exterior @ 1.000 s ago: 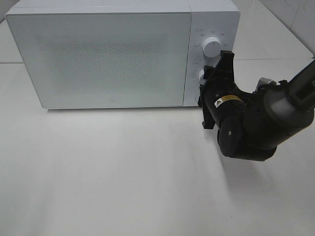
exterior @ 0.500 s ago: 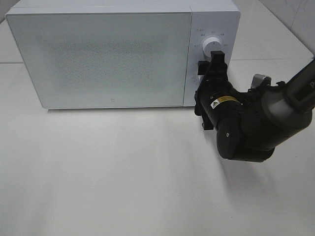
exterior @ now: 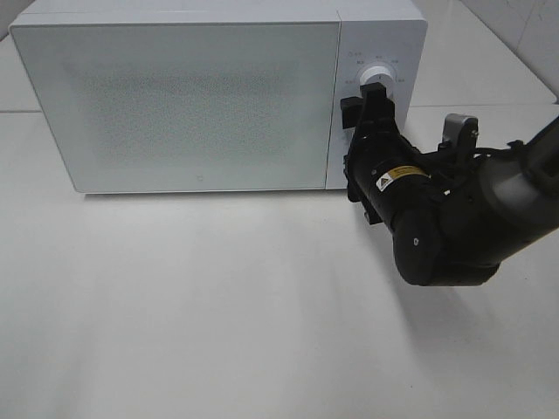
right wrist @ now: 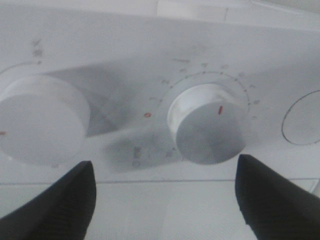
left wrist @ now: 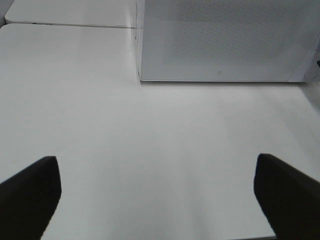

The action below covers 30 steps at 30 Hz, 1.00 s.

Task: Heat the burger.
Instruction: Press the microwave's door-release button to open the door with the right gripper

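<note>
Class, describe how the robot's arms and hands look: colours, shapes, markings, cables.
The right arm is glossy black with rounded joints, a small yellow-and-white label, a grey bracket and a thin black cable. Its hand has two flat black fingers. Of the left hand only two dark, blunt fingertips show.

White microwave (exterior: pixel 218 96) w/ speckled door (exterior: pixel 175 105) (red dial (right wrist: pixel 206 122) marks); blk arm (exterior: pixel 454 227).

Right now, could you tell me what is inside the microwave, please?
The microwave has its door shut; the speckled white panel shows nothing through, so the inside is hidden. No burger is visible anywhere.
</note>
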Tool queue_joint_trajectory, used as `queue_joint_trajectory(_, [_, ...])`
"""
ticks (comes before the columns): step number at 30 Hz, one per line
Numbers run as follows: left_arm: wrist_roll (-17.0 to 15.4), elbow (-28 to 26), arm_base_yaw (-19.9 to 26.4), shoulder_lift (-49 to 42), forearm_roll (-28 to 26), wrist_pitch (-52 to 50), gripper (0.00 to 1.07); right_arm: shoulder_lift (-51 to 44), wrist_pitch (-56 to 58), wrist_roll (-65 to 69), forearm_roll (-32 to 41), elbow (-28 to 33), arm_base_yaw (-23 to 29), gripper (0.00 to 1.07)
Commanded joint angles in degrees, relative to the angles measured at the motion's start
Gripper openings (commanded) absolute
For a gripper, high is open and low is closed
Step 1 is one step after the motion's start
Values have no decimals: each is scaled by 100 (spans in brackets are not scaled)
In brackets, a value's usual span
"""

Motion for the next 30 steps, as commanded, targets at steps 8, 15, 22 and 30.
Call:
queue_joint_trajectory(8, [-23, 11, 11, -126, -52, -40, 98, -802, 2401, -2681, -441, 275, -23, 76])
queue_joint_trajectory(15, [-23, 11, 11, -126, -52, -40, 98, -1450, 4097, -5518, -441, 218, -23, 76])
queue_joint_trajectory(22, [-23, 11, 11, -126, -52, -40, 98, -1977, 5775, -7122, -464, -126, -212, 76])
queue_joint_trajectory(30, [-23, 11, 11, -126, -52, -40, 98, -3042, 8021, -7655, -1421, -561, -361, 76])
